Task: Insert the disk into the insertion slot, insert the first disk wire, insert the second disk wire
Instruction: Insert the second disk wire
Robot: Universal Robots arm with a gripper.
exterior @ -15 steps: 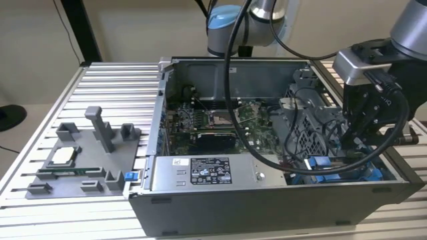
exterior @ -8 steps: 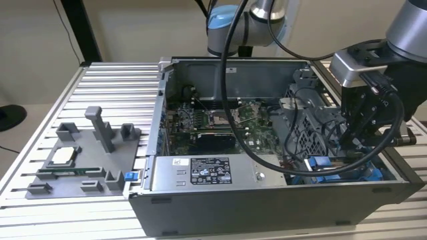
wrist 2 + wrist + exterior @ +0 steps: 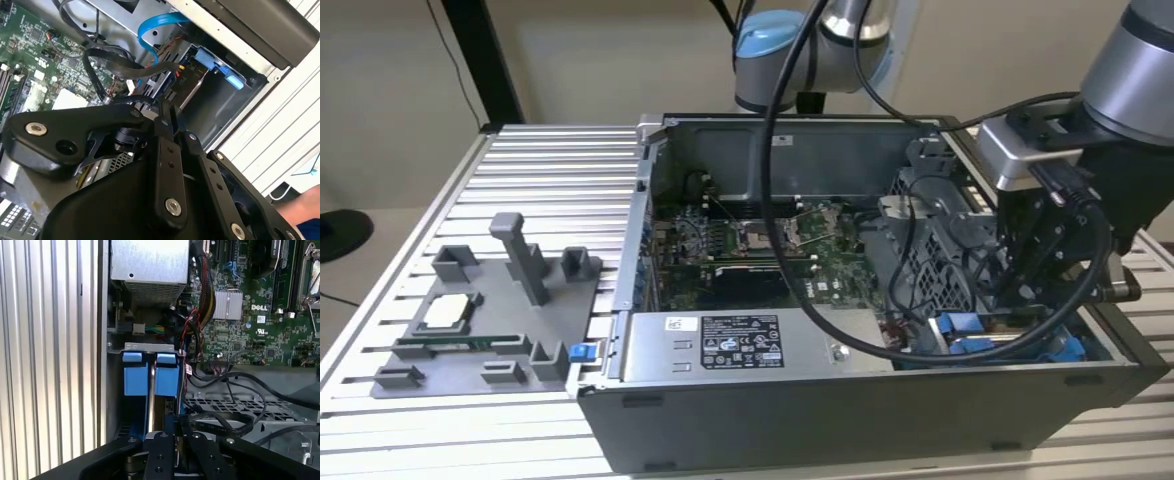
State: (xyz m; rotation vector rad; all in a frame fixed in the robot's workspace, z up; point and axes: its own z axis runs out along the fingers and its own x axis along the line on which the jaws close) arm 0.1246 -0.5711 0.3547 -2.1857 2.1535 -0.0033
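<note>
Disk (image 3: 151, 385): thin silver edge between bright blue carrier tabs, standing on edge inside insertion slot (image 3: 149, 347), grey metal bay at corner of open computer case (image 3: 854, 410) on desk (image 3: 534, 170). End effector (image 3: 172, 437) directly over disk; fingers look pressed together, grasping nothing visible.

matt grey metal computer case (image 3: 854, 420), ribbed bare aluminium table (image 3: 534, 170), glossy blue plastic clips (image 3: 150, 372).
</note>
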